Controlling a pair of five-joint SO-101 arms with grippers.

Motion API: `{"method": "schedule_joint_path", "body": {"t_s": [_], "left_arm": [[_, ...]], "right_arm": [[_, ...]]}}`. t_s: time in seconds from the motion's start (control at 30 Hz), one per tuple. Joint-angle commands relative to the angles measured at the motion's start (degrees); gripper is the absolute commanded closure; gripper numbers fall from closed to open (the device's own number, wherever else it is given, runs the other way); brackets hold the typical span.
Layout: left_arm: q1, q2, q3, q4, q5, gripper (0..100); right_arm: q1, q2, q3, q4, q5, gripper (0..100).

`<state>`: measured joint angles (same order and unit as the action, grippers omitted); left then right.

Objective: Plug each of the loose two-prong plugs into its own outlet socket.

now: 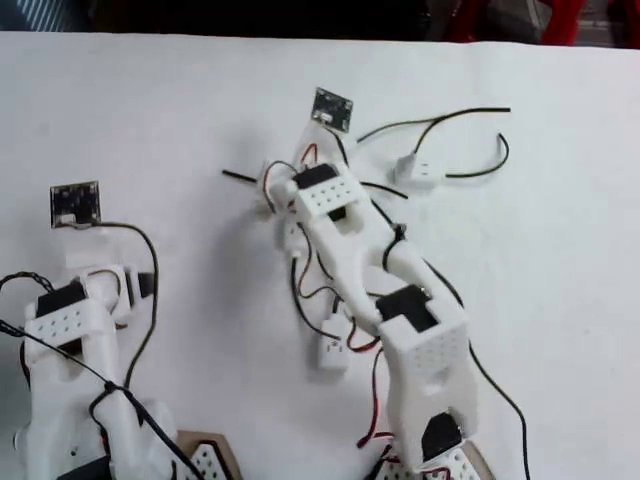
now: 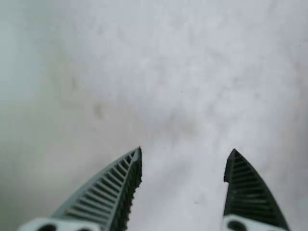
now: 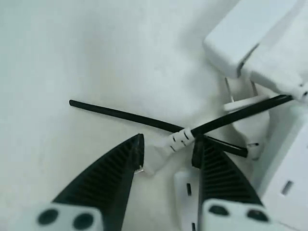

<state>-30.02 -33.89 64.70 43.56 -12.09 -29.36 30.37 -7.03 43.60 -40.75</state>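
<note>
Down at the near edge, the left arm (image 1: 65, 320) sits low on the left of the white table (image 1: 150, 120). Its wrist camera shows the left gripper (image 2: 186, 150) with its fingers (image 2: 120, 185) spread wide and nothing between them, just bare tabletop below.

Over to the middle, where the right arm (image 1: 350, 250) stretches away from its base, and beside its lower link a small white connector (image 1: 333, 352) lies on the table among red and black wires.

Up close on the right gripper (image 3: 168, 142), the dark ribbed fingers (image 3: 115, 178) are drawn in on a white plug (image 3: 156, 161). One fingertip rests against its body and the other presses at its ribbed collar (image 3: 177, 138), so that plug is grasped low over the table. Its black cord (image 3: 120, 115) runs off to the right to another white connector. Just under the grip lies a white socket piece (image 3: 185, 190) with a dark slot showing.

A little farther out, a second two-prong plug (image 3: 251, 126) lies with both metal prongs (image 3: 230, 91) pointing at a white outlet block (image 3: 240, 38). The prong tips reach its face, but I cannot tell whether they are seated.

At the far side, beyond the arm's tip, a far plug (image 1: 418, 170) lies loose on the table, well apart from the gripper, with its thin black lead (image 1: 470, 115) looping around it.
</note>
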Motion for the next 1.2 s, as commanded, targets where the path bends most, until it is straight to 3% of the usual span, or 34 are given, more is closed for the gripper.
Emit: {"method": "schedule_joint_path", "body": {"t_s": [0.0,0.13,0.3,0.63,0.9,1.0,1.17], "left_arm": [[-0.3,-1.5,-0.2,-1.1,0.2,72],[-0.3,-1.5,-0.2,-1.1,0.2,72],[-0.3,-1.5,-0.2,-1.1,0.2,72],[-0.3,-1.8,0.4,-1.4,0.2,72],[-0.3,-1.8,0.4,-1.4,0.2,72],[-0.3,-1.8,0.4,-1.4,0.2,72],[-0.3,-1.8,0.4,-1.4,0.2,72]], "right_arm": [[0.8,1.5,-5.6,2.1,-1.5,83.3],[1.0,5.1,-10.0,4.4,-1.6,84.2],[1.1,8.6,-14.4,6.8,-1.5,98.7],[1.4,7.0,-19.8,14.8,-1.1,98.2],[2.9,5.6,-20.2,14.9,-1.1,98.2],[3.1,5.9,-20.3,14.6,-1.1,97.1],[3.0,6.2,-20.4,14.3,-1.6,81.5]]}}
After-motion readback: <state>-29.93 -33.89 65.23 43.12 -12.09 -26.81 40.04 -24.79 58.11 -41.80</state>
